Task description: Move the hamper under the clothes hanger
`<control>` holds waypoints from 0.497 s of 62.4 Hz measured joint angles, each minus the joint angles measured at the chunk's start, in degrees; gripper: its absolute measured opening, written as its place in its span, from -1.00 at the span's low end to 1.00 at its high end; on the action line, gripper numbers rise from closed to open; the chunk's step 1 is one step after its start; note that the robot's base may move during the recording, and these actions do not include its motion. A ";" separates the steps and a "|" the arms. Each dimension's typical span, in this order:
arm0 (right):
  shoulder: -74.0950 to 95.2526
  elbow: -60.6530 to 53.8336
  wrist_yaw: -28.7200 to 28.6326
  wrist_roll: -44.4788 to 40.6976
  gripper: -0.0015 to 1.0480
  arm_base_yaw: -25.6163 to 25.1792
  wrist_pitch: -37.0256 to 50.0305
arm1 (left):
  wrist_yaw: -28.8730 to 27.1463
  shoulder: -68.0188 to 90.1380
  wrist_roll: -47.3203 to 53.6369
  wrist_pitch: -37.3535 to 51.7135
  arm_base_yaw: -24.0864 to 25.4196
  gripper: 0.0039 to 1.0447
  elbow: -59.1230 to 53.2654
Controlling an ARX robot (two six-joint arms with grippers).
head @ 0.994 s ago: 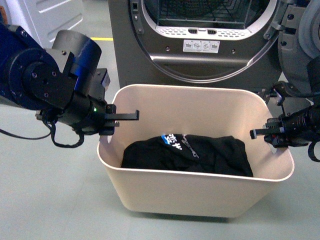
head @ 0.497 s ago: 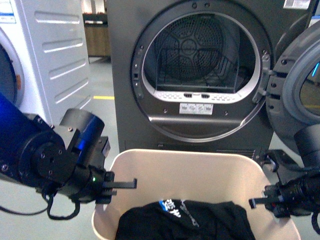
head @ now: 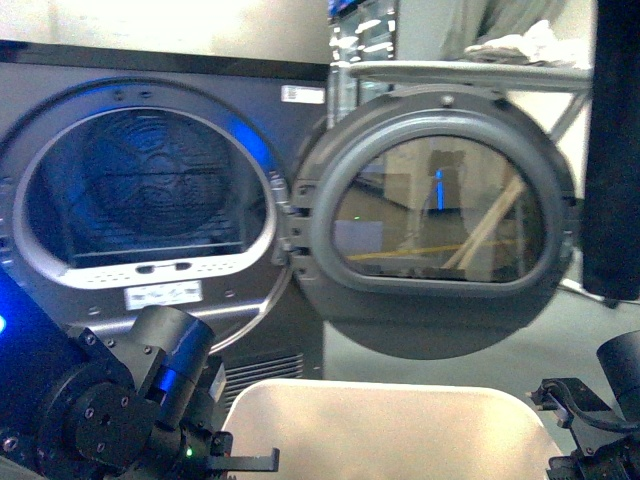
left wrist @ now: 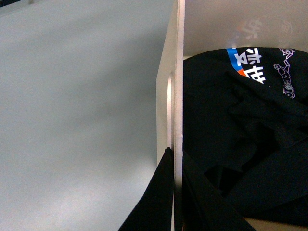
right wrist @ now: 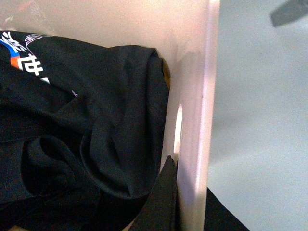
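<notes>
Closest in, the left tool (left wrist: 175, 161) is clamping the hamper (left wrist: 179, 72) by one short wall, just beside the slot handle (left wrist: 169, 110), with one finger outside and one inside. Likewise, the right tool (right wrist: 190, 190) is pinching the opposite short wall beside that side's slot (right wrist: 179, 127). The hamper is sitting between both tools, directly in front of the robot, its long axis running left to right and its mouth facing up. Only the wrist views are showing the black garment (right wrist: 96, 120) lying inside; the front view is catching just the pale rim (head: 385, 392). Beyond, a grey dryer (head: 140, 190) is standing with its door (head: 440, 220) swung open.
</notes>
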 joint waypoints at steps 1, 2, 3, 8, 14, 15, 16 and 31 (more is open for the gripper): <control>0.00 -0.02 0.00 -0.04 -0.95 -0.07 0.00 | 0.00 0.00 0.00 0.00 -0.02 -0.93 0.00; 0.00 -0.02 0.00 -0.07 -0.95 -0.07 0.00 | 0.00 0.00 0.00 0.00 -0.04 -0.93 -0.02; 0.00 -0.02 0.00 -0.09 -0.95 -0.07 0.00 | 0.00 0.00 0.00 0.00 -0.04 -0.93 -0.02; 0.00 -0.02 -0.17 -0.09 -0.95 0.17 0.00 | -0.52 0.00 0.00 0.00 0.13 -0.93 -0.02; 0.00 -0.02 -0.20 -0.07 -0.95 0.68 0.00 | -0.70 0.00 0.00 0.00 0.52 -0.93 -0.04; 0.00 -0.02 -0.20 -0.07 -0.95 0.70 0.00 | -0.72 0.00 0.00 0.00 0.57 -0.93 -0.04; 0.00 -0.02 -0.26 -0.07 -0.95 0.74 0.00 | -0.76 0.00 0.00 0.00 0.66 -0.93 -0.04; 0.00 -0.02 -0.15 -0.07 -0.95 0.79 0.00 | -0.66 0.00 0.02 0.00 0.70 -0.93 -0.02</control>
